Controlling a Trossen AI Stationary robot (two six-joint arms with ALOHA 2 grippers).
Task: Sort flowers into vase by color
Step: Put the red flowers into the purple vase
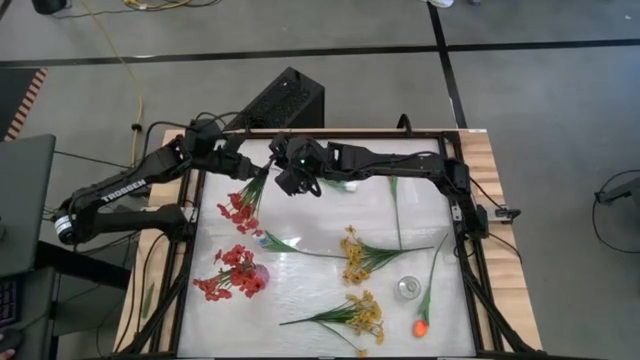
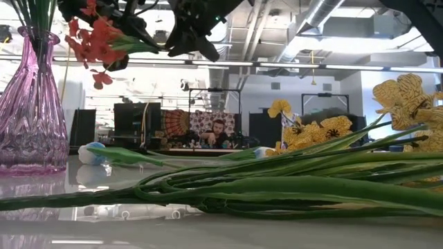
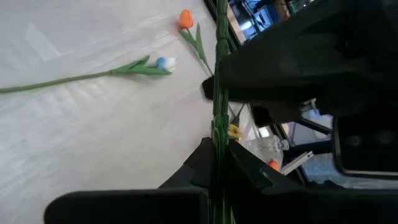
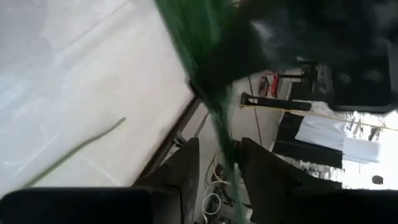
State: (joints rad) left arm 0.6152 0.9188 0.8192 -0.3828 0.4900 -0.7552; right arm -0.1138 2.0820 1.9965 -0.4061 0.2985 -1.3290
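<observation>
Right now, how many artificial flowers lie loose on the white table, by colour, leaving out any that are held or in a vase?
Yellow small-bloom sprays with green stems: 2
Orange tulip on a long green stem: 2
White-and-blue bud on a long green stem: 2
Total: 6

A robotics lab or workshop: exposed ceiling ducts (image 2: 325, 21), bare concrete floor (image 1: 560, 90) (cables (image 1: 110, 45) trailing, upper left), framed worktop (image 1: 300, 290).
</observation>
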